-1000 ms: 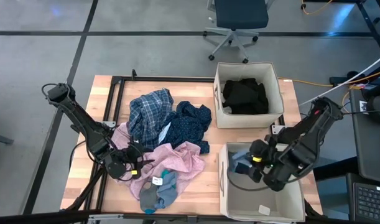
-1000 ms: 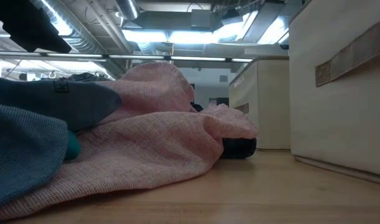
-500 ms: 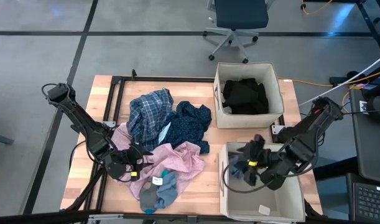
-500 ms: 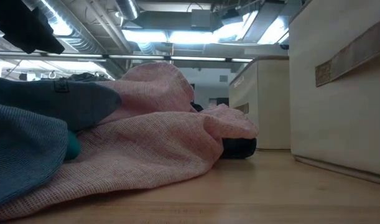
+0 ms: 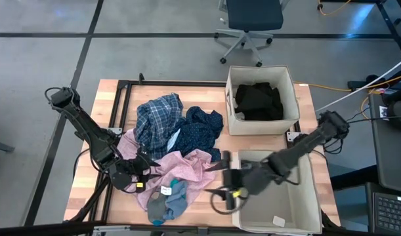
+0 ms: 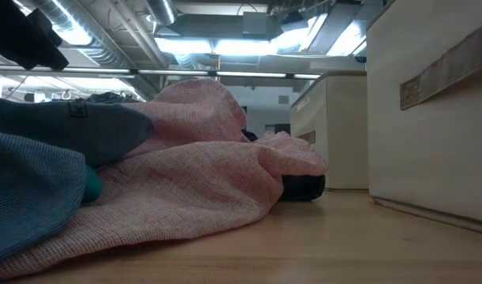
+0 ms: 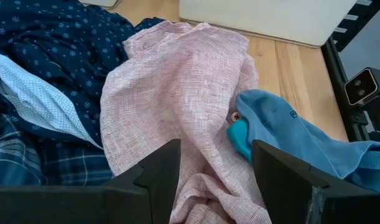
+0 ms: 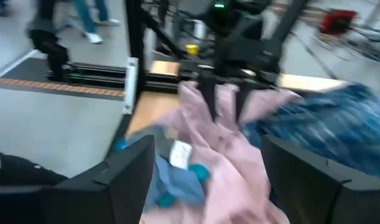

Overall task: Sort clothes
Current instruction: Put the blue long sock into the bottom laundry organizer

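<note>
The clothes lie heaped on the table's left half: a blue plaid piece (image 5: 157, 118), a navy dotted one (image 5: 203, 128), a pale pink one (image 5: 184, 170) and a grey-teal one (image 5: 167, 203) with a white tag. A black garment (image 5: 258, 99) lies in the far bin (image 5: 293, 98). My left gripper (image 7: 214, 186) stands open just above the pink garment's left part (image 7: 177, 106). My right gripper (image 5: 220, 178) is open and held up off the table, between the near bin (image 5: 305, 203) and the pile, pointing at the pink garment (image 8: 221, 143).
The two beige bins fill the table's right side, far and near. A black frame (image 5: 121, 105) runs along the left of the table. Bare wood shows in front of the pile. An office chair (image 5: 253, 19) stands beyond the far edge.
My right gripper has swung out of the near bin toward the table's left, to the edge of the clothes pile, and its wrist has rolled and tipped up. The left arm and the clothes have kept still.
</note>
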`<control>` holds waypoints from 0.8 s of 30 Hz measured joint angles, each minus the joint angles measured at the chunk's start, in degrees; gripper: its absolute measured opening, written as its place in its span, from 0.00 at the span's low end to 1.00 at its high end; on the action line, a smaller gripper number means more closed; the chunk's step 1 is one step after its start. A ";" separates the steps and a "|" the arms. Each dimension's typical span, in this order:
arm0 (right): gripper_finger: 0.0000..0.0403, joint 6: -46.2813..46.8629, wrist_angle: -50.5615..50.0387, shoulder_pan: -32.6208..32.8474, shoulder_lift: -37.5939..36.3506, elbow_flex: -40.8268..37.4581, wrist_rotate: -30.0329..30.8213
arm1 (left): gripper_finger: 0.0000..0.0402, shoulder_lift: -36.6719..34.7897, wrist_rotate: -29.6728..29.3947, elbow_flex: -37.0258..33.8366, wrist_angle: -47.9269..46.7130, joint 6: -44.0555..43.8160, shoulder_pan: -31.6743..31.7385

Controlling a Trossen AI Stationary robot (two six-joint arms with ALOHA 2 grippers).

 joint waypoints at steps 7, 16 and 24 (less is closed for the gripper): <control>0.72 -4.92 14.05 -6.69 8.49 -0.01 -15.68 | 0.46 0.02 0.00 0.00 -0.18 1.14 0.02; 0.72 -7.48 25.23 -10.67 21.48 -0.02 -24.02 | 0.46 0.11 -0.02 0.00 0.15 1.31 0.16; 0.72 -8.83 24.93 -11.52 30.20 -0.04 -25.33 | 0.46 0.11 -0.04 -1.50 0.79 -0.17 0.20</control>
